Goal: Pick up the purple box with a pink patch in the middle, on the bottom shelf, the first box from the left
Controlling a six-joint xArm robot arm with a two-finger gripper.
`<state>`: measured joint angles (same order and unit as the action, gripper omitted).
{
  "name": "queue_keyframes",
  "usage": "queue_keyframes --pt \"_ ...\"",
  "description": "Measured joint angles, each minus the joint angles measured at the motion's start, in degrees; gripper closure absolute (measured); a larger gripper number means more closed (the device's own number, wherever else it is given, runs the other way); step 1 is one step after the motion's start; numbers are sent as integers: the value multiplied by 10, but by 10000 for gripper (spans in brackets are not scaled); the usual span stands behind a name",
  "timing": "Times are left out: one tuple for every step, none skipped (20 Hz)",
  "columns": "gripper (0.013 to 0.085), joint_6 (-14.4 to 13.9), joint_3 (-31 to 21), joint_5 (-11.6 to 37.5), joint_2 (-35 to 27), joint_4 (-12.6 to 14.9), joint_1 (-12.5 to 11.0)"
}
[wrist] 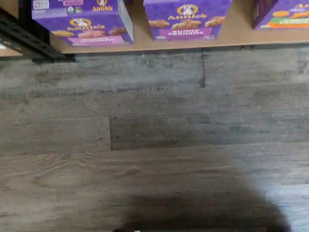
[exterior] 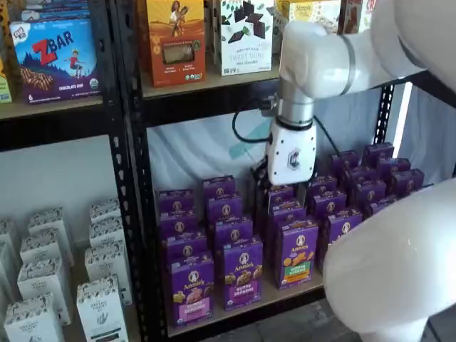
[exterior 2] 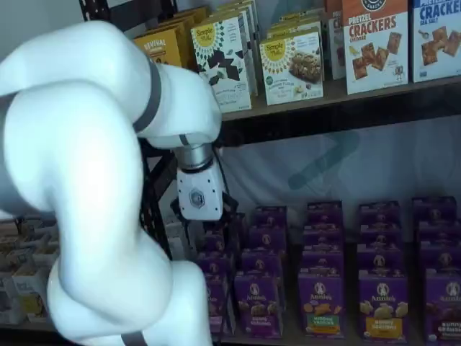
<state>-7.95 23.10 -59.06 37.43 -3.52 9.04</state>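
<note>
The purple box with the pink band stands at the front left corner of the bottom shelf, next to the black rack post. The same box shows in a shelf view as the leftmost of the front row on the tan board. My gripper hangs from the white arm above the rows of purple boxes, higher than the pink-band box and to its right. Its fingers are hard to make out against the boxes, and nothing is held between them.
A violet-band box and a green-and-orange-band box stand to the right of the pink one. More purple boxes fill the rows behind. Grey wood floor lies before the shelf. White cartons fill the neighbouring rack.
</note>
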Motion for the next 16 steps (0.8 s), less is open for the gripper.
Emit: queue_keyframes --pt "130 -3 -2 8 -9 1 4" --pt "130 -6 -5 19 -19 0 7" --pt "130 -9 -8 31 -28 0 11" --pt "130 -11 -14 52 -39 -2 15" --pt "130 -14 -19 73 -52 -3 20" --pt "130 -17 -21 88 -63 -3 24" --pt "130 -23 -24 106 -77 -1 29" --pt "130 -26 -25 120 -87 0 32" --pt "130 -29 -27 136 -101 -1 37" --pt "130 -32 -26 147 -113 -1 40" --pt "130 -36 -25 156 -124 1 44" --pt "130 -41 -24 164 -136 3 48" --pt "130 -44 -22 172 -147 3 51" --pt "130 -46 -20 180 -158 3 54" --pt "130 -48 -19 188 -169 1 57" --pt "130 -50 -16 199 -184 0 61"
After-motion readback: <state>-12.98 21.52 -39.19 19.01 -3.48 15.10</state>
